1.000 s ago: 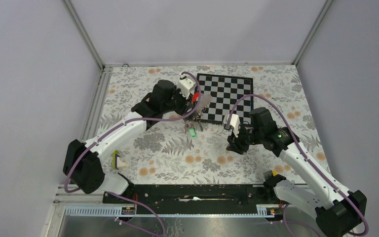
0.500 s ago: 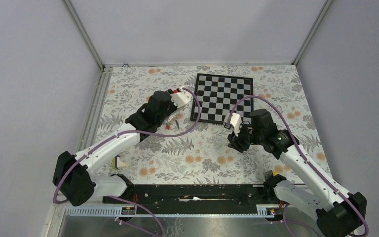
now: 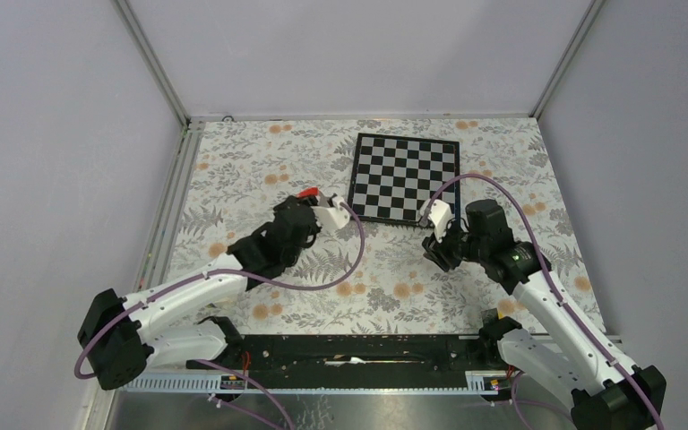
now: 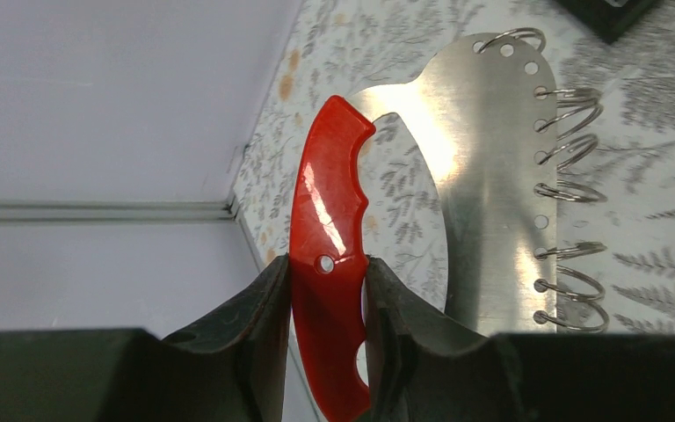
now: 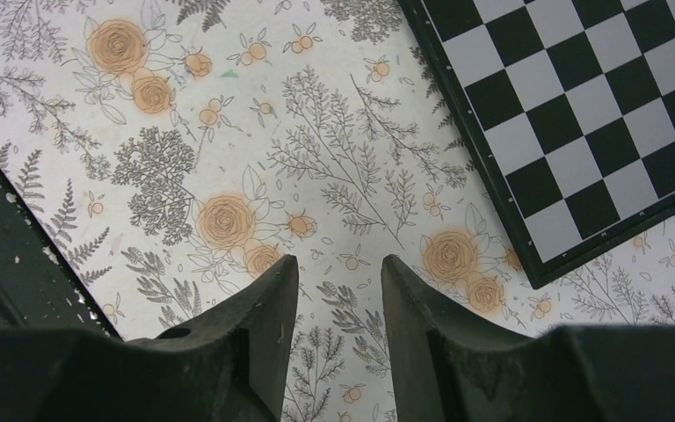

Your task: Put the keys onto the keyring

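My left gripper (image 4: 327, 262) is shut on a red plastic handle (image 4: 327, 189) fixed to a curved steel plate (image 4: 490, 185). Several wire split rings (image 4: 571, 189) hang through holes along the plate's edge. In the top view the left gripper (image 3: 309, 204) is over the floral cloth left of the chessboard, with the red handle (image 3: 306, 192) sticking out. My right gripper (image 5: 338, 261) is open and empty above the cloth by the chessboard's near corner, and shows in the top view (image 3: 434, 249). The keys with green, blue and red tags are out of view.
A black-and-white chessboard (image 3: 403, 166) lies at the back centre and shows in the right wrist view (image 5: 580, 97). A floral cloth (image 3: 260, 170) covers the table. A black rail (image 3: 349, 351) runs along the near edge. Grey walls stand on three sides.
My left arm has drawn back toward the near left with the red-handled ring plate. The green-tagged key seen below it earlier no longer shows. My right gripper has shifted slightly up and right.
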{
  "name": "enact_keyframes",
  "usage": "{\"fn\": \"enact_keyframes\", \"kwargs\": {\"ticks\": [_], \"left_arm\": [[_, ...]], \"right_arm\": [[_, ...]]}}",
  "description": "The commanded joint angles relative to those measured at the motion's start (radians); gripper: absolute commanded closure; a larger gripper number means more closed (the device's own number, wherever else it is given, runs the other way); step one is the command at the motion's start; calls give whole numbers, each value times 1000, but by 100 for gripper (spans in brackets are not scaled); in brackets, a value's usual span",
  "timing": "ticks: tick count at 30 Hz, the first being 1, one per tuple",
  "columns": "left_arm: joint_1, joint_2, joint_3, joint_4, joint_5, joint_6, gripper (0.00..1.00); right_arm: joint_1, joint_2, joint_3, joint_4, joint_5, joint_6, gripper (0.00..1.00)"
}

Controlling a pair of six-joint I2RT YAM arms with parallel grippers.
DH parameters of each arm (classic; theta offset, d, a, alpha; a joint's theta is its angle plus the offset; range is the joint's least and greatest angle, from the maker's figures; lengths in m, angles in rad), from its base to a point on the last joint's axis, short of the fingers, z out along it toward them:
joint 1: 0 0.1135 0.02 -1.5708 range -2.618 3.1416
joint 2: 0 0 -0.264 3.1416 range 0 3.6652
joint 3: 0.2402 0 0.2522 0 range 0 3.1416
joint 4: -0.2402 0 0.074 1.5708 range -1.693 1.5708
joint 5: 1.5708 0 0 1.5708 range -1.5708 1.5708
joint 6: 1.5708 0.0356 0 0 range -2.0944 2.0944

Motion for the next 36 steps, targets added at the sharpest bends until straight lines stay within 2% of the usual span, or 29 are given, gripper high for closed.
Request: {"fn": "enact_keyframes", "kwargs": {"ticks": [1,4,9,15,22,28,36], "left_arm": [[-82,-12,-39,46,-38,-48,100],[-119,4,-57,40,9,-83,100],[-102,82,-109,80,106,-91,100],[31,193,-192,270,209,-56,100],[193,273,-195,410,293,-12,100],[293,372,-162,481,326,31,99],[371,510,-95,526,344,49,94]], "right_arm": [[-44,-6,-10,37,11,6,53],[-67,1,-13,39,-2,1,53],[-89,32,-13,37,-11,-2,52],[-99,62,-15,37,-15,-5,52],[-111,82,-18,37,-25,-5,52],[-115,95,-18,36,-32,-5,51],[-122,98,-20,34,-34,-7,51]]}}
